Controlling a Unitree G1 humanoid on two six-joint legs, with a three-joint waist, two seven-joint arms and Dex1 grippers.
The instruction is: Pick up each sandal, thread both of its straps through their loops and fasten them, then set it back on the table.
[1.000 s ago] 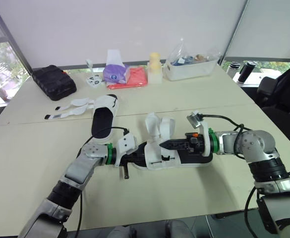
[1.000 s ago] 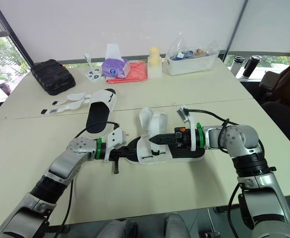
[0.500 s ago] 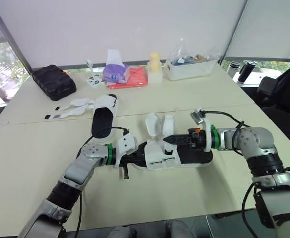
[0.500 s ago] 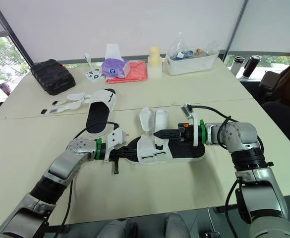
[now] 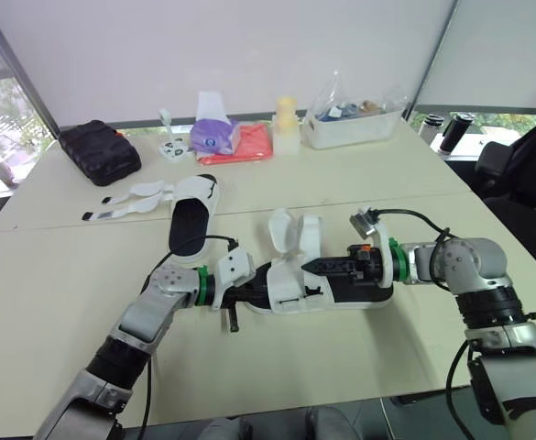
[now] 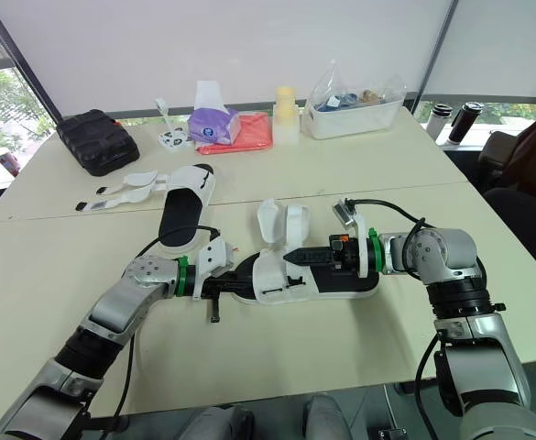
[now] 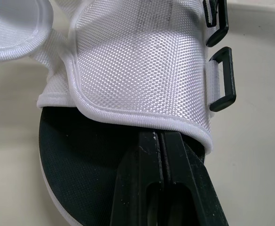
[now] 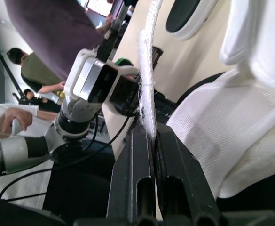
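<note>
Well, right gripper (image 8: 146,131) pinches the fuzzy white strap (image 8: 145,70) of the black-soled white mesh sandal (image 7: 142,61); left gripper (image 7: 161,135) closed

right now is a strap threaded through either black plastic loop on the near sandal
Yes, a strap's black tip is in one black plastic loop; the other loop sits empty beside the white woven upper.

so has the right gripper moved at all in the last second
Yes, slightly: the right gripper, fingers shut on the strap, has drawn back toward the robot's right along the unmoved sandal.
</note>
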